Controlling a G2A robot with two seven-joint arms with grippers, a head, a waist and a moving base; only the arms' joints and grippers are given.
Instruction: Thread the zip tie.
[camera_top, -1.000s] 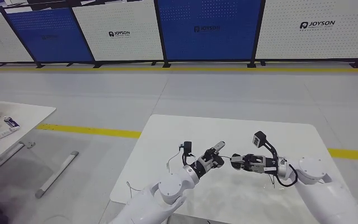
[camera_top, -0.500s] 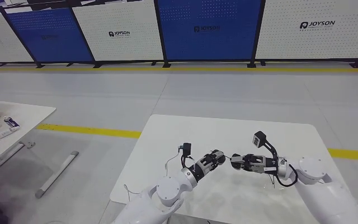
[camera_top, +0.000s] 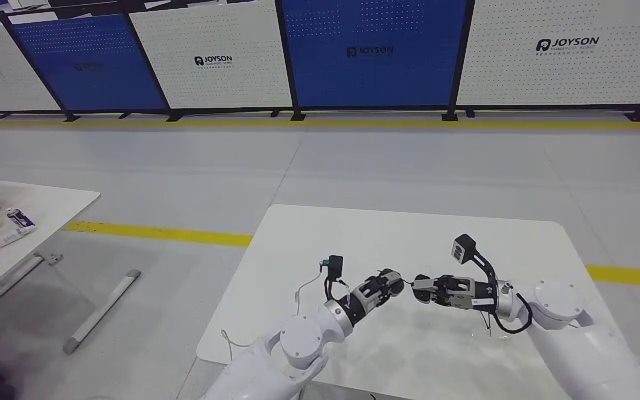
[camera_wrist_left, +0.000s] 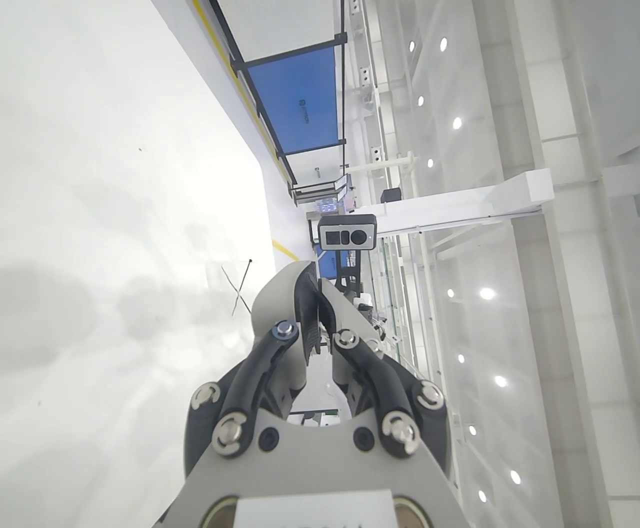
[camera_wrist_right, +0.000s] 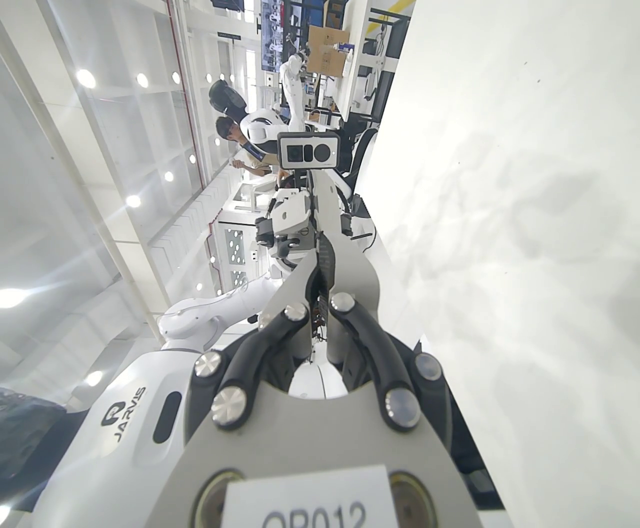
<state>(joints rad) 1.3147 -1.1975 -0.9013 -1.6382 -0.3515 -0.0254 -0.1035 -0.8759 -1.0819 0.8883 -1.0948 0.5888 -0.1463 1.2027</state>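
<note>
Robot lab: pegboard partitions (camera_top: 375, 50), taped floor (camera_top: 150, 233).

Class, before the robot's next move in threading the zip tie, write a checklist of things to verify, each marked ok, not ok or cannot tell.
1. Left gripper shut: ok.
2. Right gripper shut: ok.
3. Both grippers close together, tip facing tip, above the table: ok.
4. Zip tie held in either gripper: cannot tell.
5. Tie's tip lined up with its head: cannot tell.
6. Thin crossed strips on the table lie apart from the grippers: ok.
</note>
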